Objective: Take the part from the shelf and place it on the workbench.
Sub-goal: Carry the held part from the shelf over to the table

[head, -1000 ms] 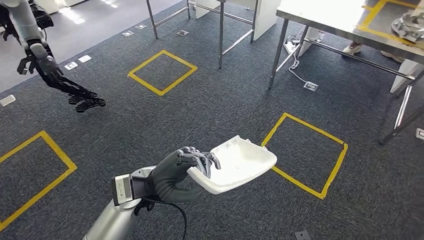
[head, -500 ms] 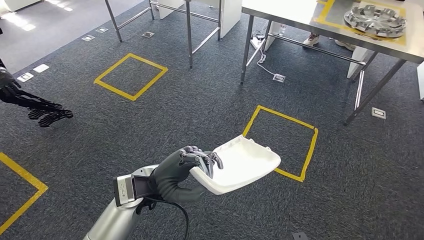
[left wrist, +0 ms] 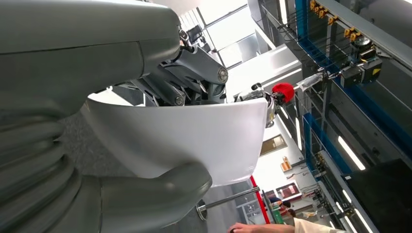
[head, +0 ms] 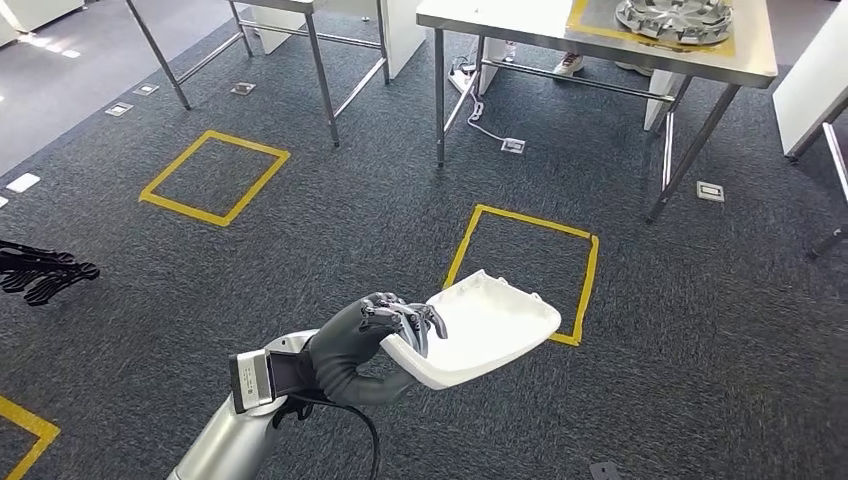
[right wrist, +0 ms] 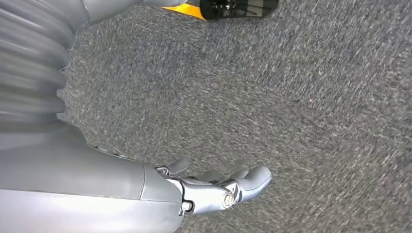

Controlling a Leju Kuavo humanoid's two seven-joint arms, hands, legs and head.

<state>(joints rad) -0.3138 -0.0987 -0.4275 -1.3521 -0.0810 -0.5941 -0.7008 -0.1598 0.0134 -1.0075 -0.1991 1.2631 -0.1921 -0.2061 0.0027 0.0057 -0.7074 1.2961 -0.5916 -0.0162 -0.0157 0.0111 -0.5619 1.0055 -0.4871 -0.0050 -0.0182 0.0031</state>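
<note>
Left hand point(head: 362, 345) carrying the white moulded plastic tray-shaped part point(head: 482, 328) over dark grey carpet point(head: 300, 260).
Steel workbench point(head: 520, 22) now further left in view than before, camera swung. Left wrist view: thumb under part, fingers clamped on its rim. Right hand point(right wrist: 214, 187) hangs empty, fingers loosely extended. No legible text.
</note>
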